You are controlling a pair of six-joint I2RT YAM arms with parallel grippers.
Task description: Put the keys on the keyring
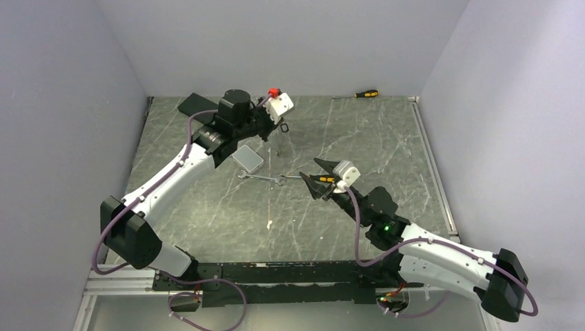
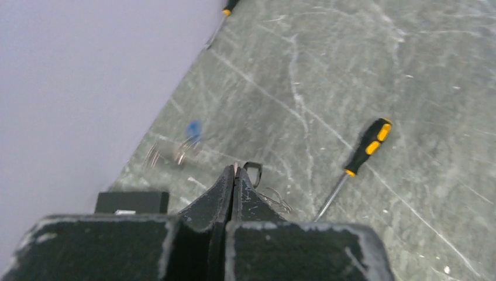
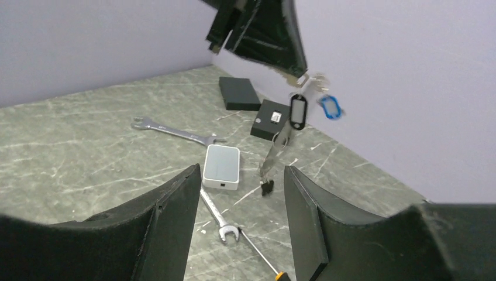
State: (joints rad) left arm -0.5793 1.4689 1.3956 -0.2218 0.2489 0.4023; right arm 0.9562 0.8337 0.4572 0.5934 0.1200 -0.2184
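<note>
Keys (image 3: 313, 82), a black-rimmed tag (image 3: 298, 110) and a blue tag (image 3: 329, 107) among them, are seen hanging from the closed tip of the left gripper (image 3: 295, 69). On the table (image 3: 88, 152) below, a white box (image 3: 222, 167) is flanked by one wrench (image 3: 175, 132) behind and another wrench (image 3: 216, 218) in front, framed by the right gripper (image 3: 241, 172), its fingers (image 3: 164, 222) parted.

Left end effector (image 2: 235, 171) hangs raised and clamped tight; right end effector (image 3: 241, 171) sits lower, jaws apart, facing it
</note>
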